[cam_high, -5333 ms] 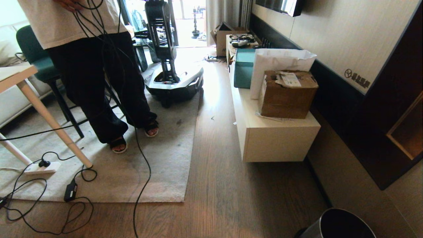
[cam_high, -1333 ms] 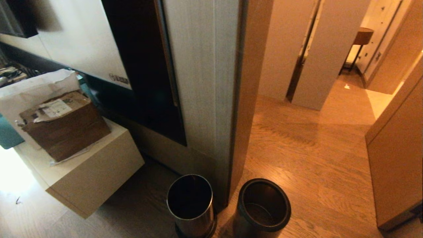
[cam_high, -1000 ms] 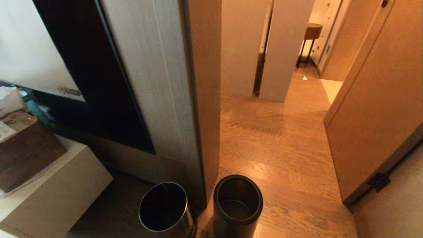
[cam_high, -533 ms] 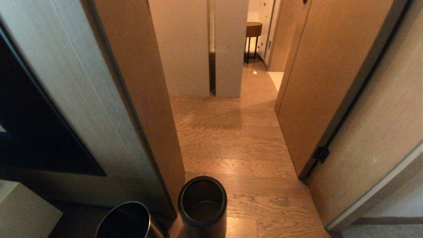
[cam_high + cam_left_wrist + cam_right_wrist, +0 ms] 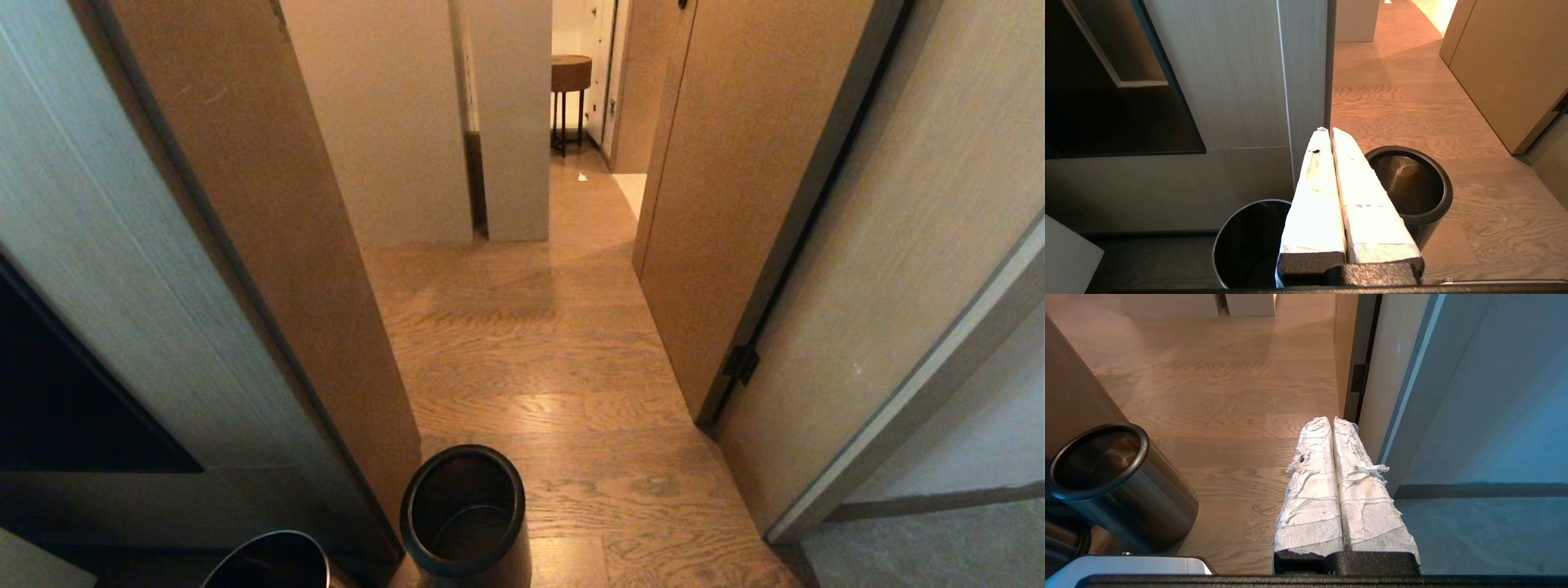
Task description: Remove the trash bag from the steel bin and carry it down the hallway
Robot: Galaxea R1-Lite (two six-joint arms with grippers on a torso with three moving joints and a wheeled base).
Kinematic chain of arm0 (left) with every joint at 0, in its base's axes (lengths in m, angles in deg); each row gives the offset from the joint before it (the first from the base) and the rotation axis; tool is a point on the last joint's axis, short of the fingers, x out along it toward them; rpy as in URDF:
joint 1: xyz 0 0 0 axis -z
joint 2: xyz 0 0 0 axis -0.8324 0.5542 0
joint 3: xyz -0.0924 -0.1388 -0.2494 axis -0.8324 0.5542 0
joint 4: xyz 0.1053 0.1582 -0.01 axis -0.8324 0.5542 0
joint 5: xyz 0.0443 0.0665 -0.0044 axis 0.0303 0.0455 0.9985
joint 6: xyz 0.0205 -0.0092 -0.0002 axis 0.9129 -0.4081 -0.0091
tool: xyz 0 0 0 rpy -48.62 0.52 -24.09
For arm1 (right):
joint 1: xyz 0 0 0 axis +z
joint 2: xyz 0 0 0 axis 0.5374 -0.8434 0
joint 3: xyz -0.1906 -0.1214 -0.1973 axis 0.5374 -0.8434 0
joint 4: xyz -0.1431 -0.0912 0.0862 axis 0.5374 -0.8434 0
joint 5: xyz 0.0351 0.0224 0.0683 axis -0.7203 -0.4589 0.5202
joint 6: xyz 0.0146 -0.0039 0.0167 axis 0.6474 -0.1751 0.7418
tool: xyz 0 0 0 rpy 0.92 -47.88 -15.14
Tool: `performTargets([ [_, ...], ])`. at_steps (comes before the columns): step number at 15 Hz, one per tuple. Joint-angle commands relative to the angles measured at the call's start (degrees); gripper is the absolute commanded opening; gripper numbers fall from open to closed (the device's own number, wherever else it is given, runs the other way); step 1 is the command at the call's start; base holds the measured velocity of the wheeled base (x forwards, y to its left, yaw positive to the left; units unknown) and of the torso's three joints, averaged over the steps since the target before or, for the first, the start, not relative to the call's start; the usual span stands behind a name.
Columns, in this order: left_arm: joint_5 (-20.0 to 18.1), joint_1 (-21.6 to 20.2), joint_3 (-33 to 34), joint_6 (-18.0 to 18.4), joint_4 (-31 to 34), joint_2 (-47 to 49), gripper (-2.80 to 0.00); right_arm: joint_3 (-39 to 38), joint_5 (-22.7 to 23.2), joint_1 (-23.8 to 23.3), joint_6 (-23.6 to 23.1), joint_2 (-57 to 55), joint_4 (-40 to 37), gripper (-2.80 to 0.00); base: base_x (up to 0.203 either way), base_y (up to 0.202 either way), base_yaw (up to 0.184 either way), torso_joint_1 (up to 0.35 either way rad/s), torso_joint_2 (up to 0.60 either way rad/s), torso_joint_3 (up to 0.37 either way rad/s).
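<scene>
Both claws pressed shut and empty: the left claw [image 5: 1327, 130] hangs above two bins, the right claw [image 5: 1327, 418] above bare wooden floor [image 5: 531, 343] beside a door frame [image 5: 1367, 355]. Neither shows in the head view. There the steel bin [image 5: 464, 510], black-rimmed and upright, mouth open to the ceiling, stands at the near end of the hallway [image 5: 571, 196] against a wall corner [image 5: 269, 245]. No view shows fully the second bin [image 5: 1249, 245], thin-rimmed, just left of it. Both look empty.

No writing, label, brand, number or sign can be read on anything here.
</scene>
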Motion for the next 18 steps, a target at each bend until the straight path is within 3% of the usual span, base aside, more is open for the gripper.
performTargets([
  [1,0.0,0.0,0.7,0.0,0.0,0.0,-2.8,0.0,-0.1,0.0,0.2,0.0,0.1,-2.8,0.0,0.0,0.0,0.0,0.0,0.0],
  [18,0.0,0.0,0.6,0.4,0.1,0.0,-2.8,0.0,-0.2,0.0,0.6,0.0,0.1,-2.8,0.0,0.0,0.0,0.0,0.0,0.0],
])
